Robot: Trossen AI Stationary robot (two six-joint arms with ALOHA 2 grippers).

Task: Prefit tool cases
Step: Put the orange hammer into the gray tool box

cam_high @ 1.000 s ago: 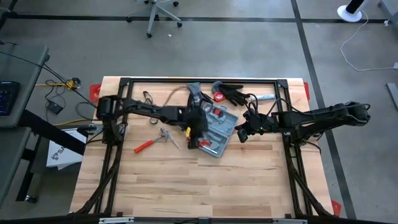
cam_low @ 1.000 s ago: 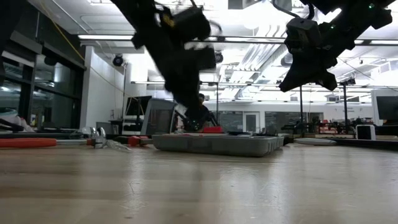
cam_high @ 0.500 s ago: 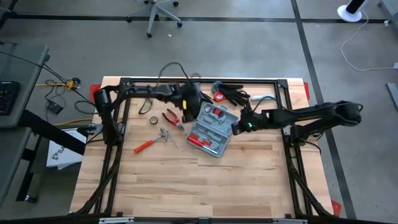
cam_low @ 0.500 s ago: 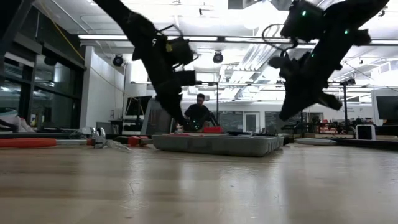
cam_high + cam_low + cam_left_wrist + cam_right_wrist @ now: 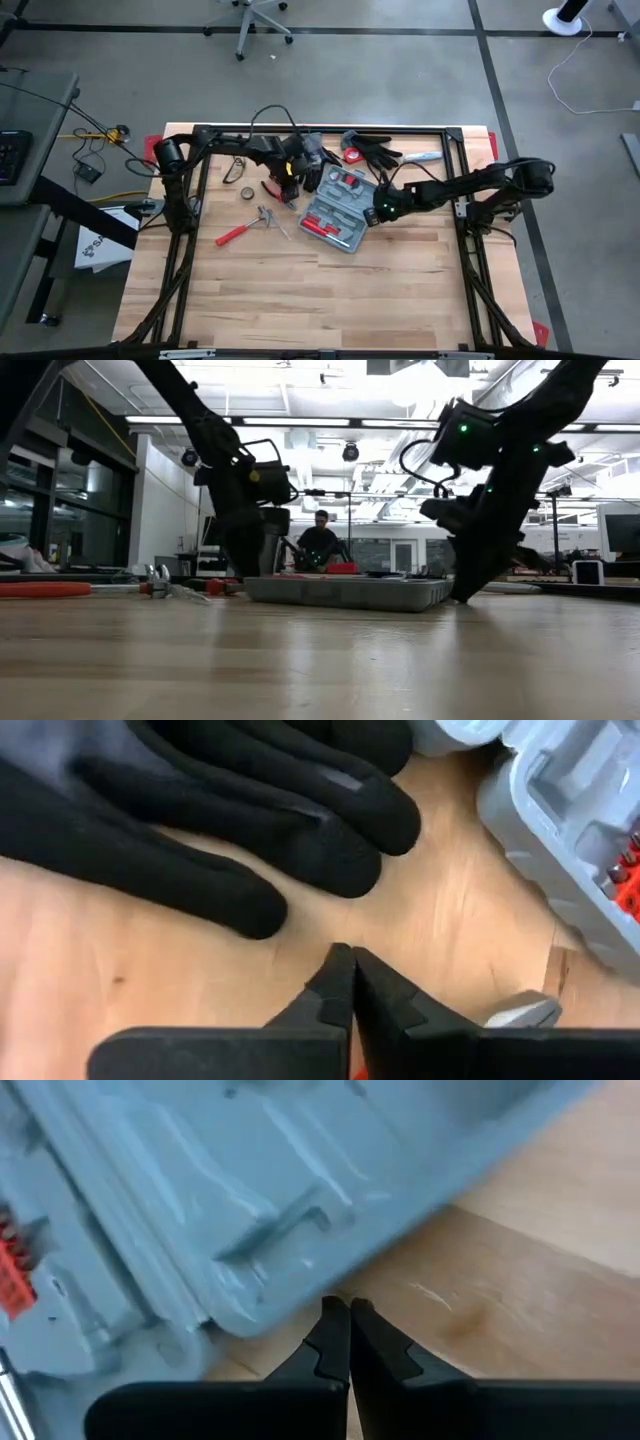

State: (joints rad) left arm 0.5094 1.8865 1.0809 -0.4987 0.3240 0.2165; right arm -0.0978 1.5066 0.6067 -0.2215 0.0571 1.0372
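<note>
The worktop [image 5: 300, 290] carried the open tool case [image 5: 342, 208] at centre far. Risk: the right gripper [image 5: 378, 211], jaws closed and empty at the case's right edge, might shove it askew. The left gripper [image 5: 297, 177], jaws closed and empty, sat just left of it

A red-handled hammer [image 5: 240, 231] lies on the wooden desk [image 5: 300, 300] left of the frame's centre, with red-handled pliers [image 5: 277, 190] above it and a small dark roll [image 5: 246, 193] beside them. Black gloves [image 5: 378, 153] sit at the upper centre. An office chair [image 5: 255, 20] stands on the floor at the top. A person [image 5: 320, 540] sits in the distant room.
</note>
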